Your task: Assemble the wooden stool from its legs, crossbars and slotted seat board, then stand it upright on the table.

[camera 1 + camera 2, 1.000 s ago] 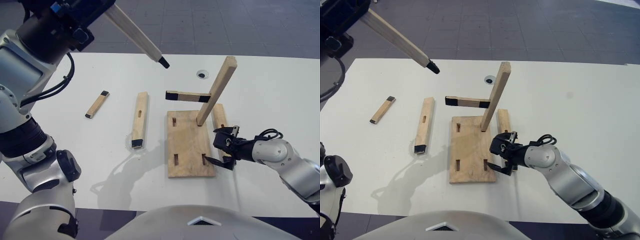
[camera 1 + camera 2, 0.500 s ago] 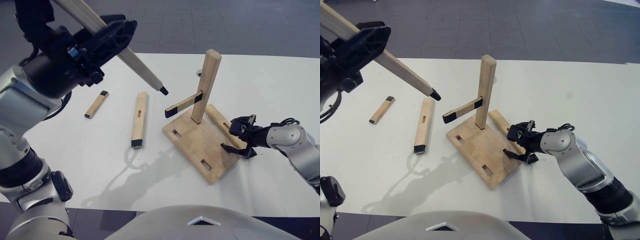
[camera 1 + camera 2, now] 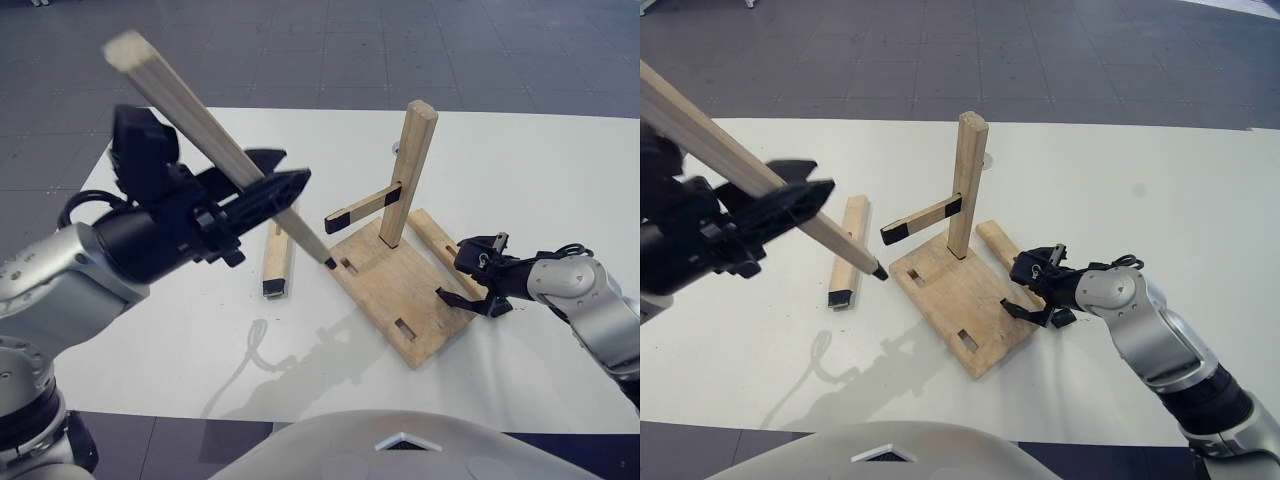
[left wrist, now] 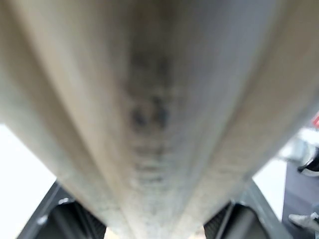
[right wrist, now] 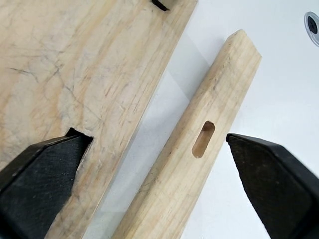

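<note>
Pale wooden, the flat slotted seat board [image 3: 400, 295] lies on the white table [image 3: 560, 170], with one square wooden leg [image 3: 410, 165] upright in a slot and a black-tipped crossbar [image 3: 365, 207] sticking from its side. The left gripper [image 3: 272, 185] pinches a long black-tipped wooden leg [image 3: 185, 100], slanted, its tip near a corner slot. The right gripper [image 5: 157, 142] is spread over the board's edge and a loose slotted wooden leg [image 5: 199, 149].

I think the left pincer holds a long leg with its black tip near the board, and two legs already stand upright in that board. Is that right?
Not quite: only one upright leg stands in the seat board, as the left eye view shows. The left pincer does hold a long leg, black tip near the board.
</note>
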Tool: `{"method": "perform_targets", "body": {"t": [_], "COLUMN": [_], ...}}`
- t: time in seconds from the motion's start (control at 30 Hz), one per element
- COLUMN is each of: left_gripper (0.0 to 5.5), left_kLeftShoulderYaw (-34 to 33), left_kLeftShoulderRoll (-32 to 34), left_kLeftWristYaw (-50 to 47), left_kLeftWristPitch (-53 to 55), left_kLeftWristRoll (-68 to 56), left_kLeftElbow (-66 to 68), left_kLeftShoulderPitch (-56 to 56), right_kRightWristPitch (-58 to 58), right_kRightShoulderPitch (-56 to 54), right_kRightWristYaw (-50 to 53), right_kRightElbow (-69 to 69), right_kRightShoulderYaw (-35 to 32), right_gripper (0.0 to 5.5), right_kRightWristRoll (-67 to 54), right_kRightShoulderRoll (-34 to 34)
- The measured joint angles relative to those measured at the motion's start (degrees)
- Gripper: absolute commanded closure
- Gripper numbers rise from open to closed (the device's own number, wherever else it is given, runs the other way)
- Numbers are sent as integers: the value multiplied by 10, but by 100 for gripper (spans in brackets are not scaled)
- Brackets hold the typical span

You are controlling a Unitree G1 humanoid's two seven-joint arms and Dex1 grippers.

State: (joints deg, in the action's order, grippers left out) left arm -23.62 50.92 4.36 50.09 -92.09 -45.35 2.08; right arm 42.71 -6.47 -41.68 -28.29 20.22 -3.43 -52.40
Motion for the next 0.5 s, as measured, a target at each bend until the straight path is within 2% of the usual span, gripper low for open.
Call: {"method": "perform_targets", "body": {"t": [0.23, 0.5], "left_gripper": [345, 345], "left_kLeftShoulderYaw": [59, 155], "left_kLeftShoulderRoll": [-77, -122], "left_kLeftWristYaw": [112, 189], "left_kLeftWristPitch": [-71, -112], "left_kLeftWristRoll": [188, 331], "left_kLeftElbow": [72, 112], "left_kLeftShoulderPitch": [-78, -53], "right_kRightWristPitch": [3, 3], "right_kRightShoulderPitch": [0, -8], "right_kRightWristYaw": [0, -11], "right_kRightElbow": [0, 8], "right_kRightShoulderYaw": [-1, -1], "right_gripper": [32, 32], "right_kRightWristRoll": [9, 11], "right_kRightShoulderRoll": [10, 19]}}
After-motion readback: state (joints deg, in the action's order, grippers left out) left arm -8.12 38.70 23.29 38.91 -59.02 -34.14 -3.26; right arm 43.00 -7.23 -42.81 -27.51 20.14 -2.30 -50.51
